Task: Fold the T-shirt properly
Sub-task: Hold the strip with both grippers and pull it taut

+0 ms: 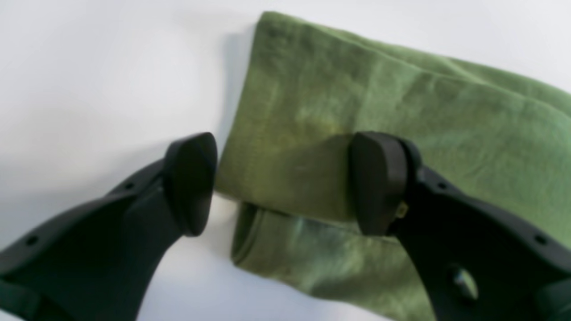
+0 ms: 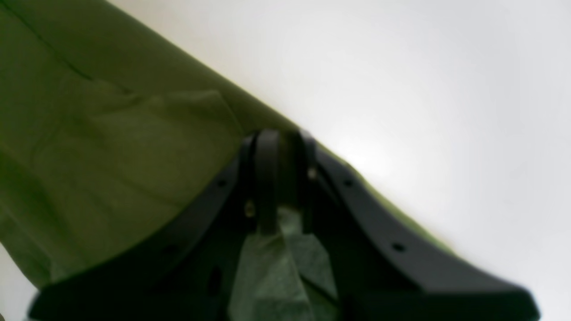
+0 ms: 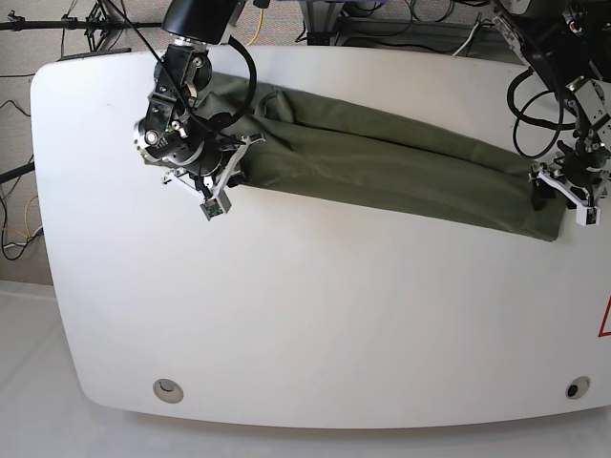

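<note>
The olive-green T-shirt [image 3: 382, 162] lies folded into a long narrow strip, running diagonally from the table's back left to its right side. In the left wrist view my left gripper [image 1: 285, 185] is open and hovers over the strip's layered end [image 1: 357, 111]. One finger [image 1: 192, 183] is over bare table and the other finger [image 1: 379, 183] is over the cloth. At the strip's other end my right gripper [image 2: 277, 147] is shut on the T-shirt [image 2: 111, 147], with a tuft of fabric [image 2: 276, 263] bunched behind its fingertips.
The white table [image 3: 315, 315] has rounded corners and two small round holes near its front edge [image 3: 169, 387] [image 3: 574, 388]. Cables and stands lie beyond the far edge [image 3: 382, 19]. A red mark [image 3: 606, 317] shows at the right border.
</note>
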### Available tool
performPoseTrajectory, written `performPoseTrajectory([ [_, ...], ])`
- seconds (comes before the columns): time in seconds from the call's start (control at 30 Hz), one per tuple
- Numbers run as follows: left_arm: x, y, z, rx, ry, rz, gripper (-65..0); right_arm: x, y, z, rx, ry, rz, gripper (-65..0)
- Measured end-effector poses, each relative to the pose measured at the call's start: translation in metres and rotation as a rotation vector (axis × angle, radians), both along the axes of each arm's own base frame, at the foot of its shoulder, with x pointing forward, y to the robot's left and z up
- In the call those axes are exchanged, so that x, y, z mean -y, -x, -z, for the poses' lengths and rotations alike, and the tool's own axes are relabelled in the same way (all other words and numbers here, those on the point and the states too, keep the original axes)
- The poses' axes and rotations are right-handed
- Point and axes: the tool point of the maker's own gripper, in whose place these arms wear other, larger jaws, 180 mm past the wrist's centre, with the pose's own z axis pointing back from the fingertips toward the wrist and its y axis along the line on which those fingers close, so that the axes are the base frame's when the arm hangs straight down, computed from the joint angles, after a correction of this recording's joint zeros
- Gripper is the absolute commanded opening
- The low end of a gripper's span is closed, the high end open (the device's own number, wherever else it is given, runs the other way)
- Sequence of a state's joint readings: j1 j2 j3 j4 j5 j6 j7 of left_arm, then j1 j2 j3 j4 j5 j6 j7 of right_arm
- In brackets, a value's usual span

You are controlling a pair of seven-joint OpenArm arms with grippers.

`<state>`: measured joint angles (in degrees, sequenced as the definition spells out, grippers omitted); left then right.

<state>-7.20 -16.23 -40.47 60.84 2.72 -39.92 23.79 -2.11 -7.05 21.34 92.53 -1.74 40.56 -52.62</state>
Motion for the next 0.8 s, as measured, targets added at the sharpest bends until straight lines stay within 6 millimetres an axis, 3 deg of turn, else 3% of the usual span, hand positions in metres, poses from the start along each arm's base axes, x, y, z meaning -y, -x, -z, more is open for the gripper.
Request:
performPoseTrajectory([
  [0.27, 0.032, -0.014, 0.007, 0.065, 0.06, 0.027, -65.0, 0.006, -0.004, 0.001, 0.016, -0.021, 0.022, -57.8],
  [0.6, 0.021, -0.016, 0.006, 0.021, 0.04, 0.038, -65.0, -0.003, -0.012, 0.001, 0.045, -0.037, 0.004, -57.9],
  [0.8, 0.019, -0.013, 0.005, -0.011, 0.024, 0.041, -59.8, -0.005, -0.006, -0.006, 0.028, 0.003, -0.018, -57.8],
])
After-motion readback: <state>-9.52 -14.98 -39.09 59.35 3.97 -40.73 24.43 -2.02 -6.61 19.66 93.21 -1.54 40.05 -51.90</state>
